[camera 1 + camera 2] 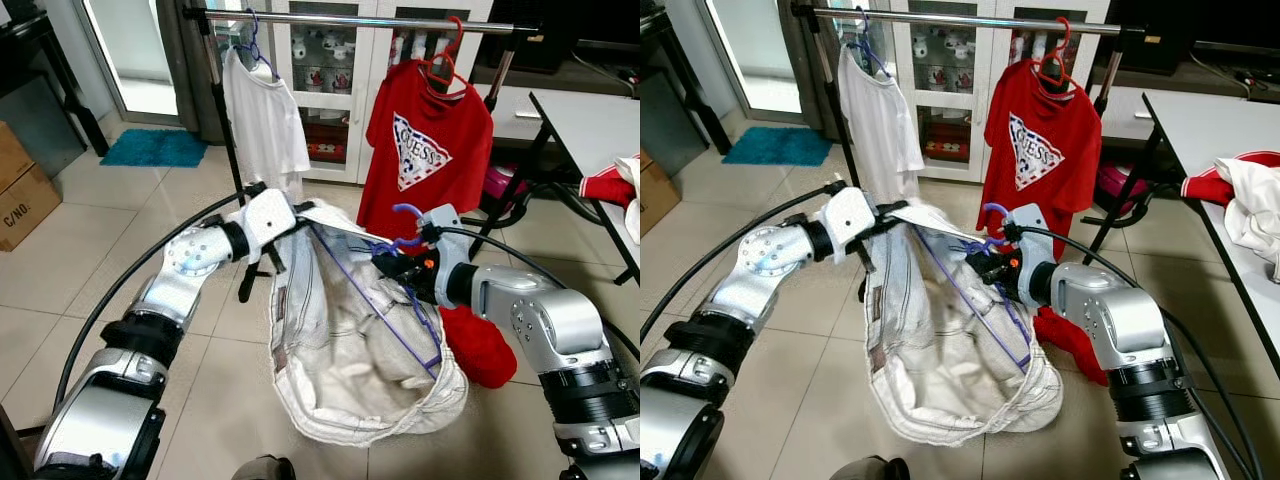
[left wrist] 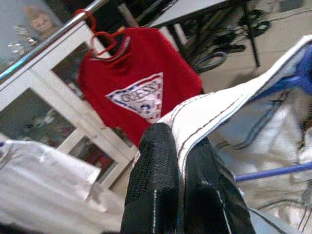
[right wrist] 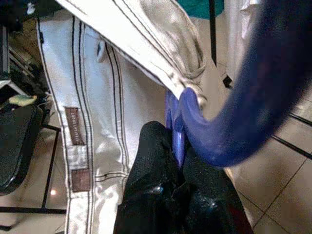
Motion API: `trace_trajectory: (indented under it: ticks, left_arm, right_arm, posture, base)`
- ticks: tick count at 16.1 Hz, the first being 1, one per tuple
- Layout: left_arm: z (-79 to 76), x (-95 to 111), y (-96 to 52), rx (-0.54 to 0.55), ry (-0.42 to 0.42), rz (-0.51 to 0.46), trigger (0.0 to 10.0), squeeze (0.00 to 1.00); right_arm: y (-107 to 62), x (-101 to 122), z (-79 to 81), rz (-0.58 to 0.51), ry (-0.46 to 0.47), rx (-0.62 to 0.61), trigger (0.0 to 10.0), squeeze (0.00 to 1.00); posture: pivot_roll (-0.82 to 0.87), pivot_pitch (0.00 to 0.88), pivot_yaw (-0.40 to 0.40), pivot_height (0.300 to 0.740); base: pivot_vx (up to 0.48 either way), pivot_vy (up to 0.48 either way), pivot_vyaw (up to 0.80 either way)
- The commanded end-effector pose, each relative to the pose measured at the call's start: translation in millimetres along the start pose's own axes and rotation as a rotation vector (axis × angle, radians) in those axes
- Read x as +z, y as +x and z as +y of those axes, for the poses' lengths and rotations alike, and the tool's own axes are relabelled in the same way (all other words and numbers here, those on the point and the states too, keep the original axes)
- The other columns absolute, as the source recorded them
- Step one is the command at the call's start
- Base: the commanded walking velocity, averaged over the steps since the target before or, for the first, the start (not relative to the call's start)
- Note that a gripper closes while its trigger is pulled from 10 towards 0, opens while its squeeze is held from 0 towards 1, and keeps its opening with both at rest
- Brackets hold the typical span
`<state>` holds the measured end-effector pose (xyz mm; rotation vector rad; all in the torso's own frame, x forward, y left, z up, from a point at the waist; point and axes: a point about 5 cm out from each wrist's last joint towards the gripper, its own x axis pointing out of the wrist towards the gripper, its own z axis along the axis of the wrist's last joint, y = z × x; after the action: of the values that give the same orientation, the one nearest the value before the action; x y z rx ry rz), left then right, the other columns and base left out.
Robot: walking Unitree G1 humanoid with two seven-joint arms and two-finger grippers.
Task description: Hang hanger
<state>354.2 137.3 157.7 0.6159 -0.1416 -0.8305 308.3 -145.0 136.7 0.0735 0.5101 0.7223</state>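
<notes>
A white garment (image 1: 350,350) with dark stitching hangs between my two arms, draped on a blue hanger (image 1: 385,310). My right gripper (image 1: 392,262) is shut on the blue hanger just below its hook (image 1: 408,212); the right wrist view shows the hook (image 3: 234,112) curving over the black fingers (image 3: 156,185). My left gripper (image 1: 285,222) is shut on the garment's upper hem (image 2: 204,117), holding it stretched. Behind stands the clothes rail (image 1: 360,18), carrying a white shirt (image 1: 262,120) on the left and a red shirt (image 1: 425,150) on the right.
A white glass-front cabinet (image 1: 330,60) stands behind the rail. A red cloth (image 1: 475,345) lies on the tiled floor under my right arm. A table (image 1: 590,120) with clothes (image 1: 620,190) is on the right. Cardboard boxes (image 1: 20,190) and a teal mat (image 1: 155,147) lie left.
</notes>
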Motion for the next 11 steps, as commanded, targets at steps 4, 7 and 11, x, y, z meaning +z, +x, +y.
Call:
trace_trajectory:
  ticks: [4, 7, 11]
  left_arm:
    - [11.6, 7, -17.8, 0.1, -0.019, -0.061, 0.0, 0.0]
    - [-2.9, -21, -32.3, 0.104, 0.02, 0.09, 0.0, 0.0]
    - [-19.8, -42, -44.6, 0.18, -0.029, 0.179, 0.0, 0.0]
  right_arm:
    - [-9.3, 17, -19.1, -0.092, -0.001, -0.099, 0.0, 0.0]
    - [-16.5, 26, -27.7, -0.135, 0.001, -0.141, 0.0, 0.0]
    - [-22.8, 36, -34.4, -0.19, 0.004, -0.162, 0.0, 0.0]
  posture:
    - [-0.16, 0.0, 0.051, 0.74]
    - [-0.17, 0.0, 0.055, 0.74]
    - [-0.16, 0.0, 0.027, 0.74]
  base:
    - [0.0, 0.0, 0.0]
    - [0.0, 0.0, 0.0]
    - [0.0, 0.0, 0.0]
